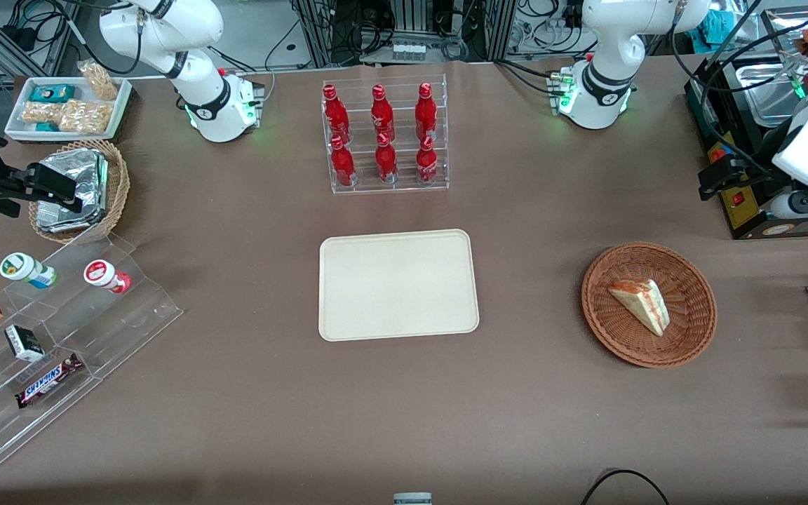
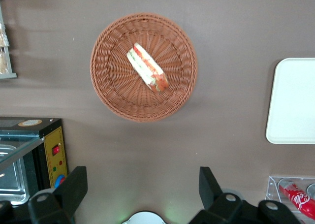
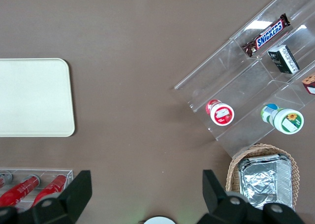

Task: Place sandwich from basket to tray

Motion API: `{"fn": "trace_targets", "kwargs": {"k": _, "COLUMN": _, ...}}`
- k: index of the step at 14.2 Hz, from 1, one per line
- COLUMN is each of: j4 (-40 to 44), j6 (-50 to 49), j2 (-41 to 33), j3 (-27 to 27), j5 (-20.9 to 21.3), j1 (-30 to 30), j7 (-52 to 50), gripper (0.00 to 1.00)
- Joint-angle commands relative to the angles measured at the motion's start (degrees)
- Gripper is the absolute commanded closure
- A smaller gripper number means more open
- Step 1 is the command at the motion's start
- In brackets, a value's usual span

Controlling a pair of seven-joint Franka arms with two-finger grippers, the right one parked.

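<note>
The sandwich, a pale bread wedge with red and green filling, lies in the round reddish-brown wicker basket toward the working arm's end of the table. The cream tray lies bare at the table's middle. My left gripper hangs high above the table, farther from the front camera than the basket, and holds nothing. In the left wrist view the gripper is open, with the sandwich in the basket well clear of its fingertips, and a corner of the tray shows.
A black and yellow appliance stands under the gripper. A clear rack of red bottles stands farther from the front camera than the tray. A clear stepped stand with snacks and a tan basket of foil packets lie toward the parked arm's end.
</note>
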Motion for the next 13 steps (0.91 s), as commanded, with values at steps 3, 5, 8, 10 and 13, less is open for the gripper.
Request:
{"fn": "trace_targets", "kwargs": {"k": 3, "j4": -7.3, "j6": 5.7, "j2": 3.0, "j3": 0.6, "j5": 1.0, "j1": 2.7, "j7": 0.5, "gripper": 0.00}}
{"fn": "trace_targets", "kwargs": {"k": 5, "j4": -10.7, "j6": 12.8, "j2": 6.1, "j3": 0.6, "j5": 0.9, "j1": 4.5, "j7": 0.5, "gripper": 0.00}}
{"fn": "trace_targets", "kwargs": {"k": 8, "j4": -16.5, "j6": 26.2, "j2": 10.8, "j3": 0.6, "j5": 0.9, "j1": 6.0, "j7": -0.3, "gripper": 0.00}}
{"fn": "trace_targets", "kwargs": {"k": 10, "j4": -20.4, "j6": 34.9, "j2": 13.0, "j3": 0.6, "j5": 0.0, "j1": 7.3, "j7": -3.8, "gripper": 0.00}}
{"fn": "trace_targets", "kwargs": {"k": 13, "j4": -22.7, "j6": 41.7, "j2": 14.7, "j3": 0.4, "j5": 0.1, "j1": 6.7, "j7": -20.6, "gripper": 0.00}}
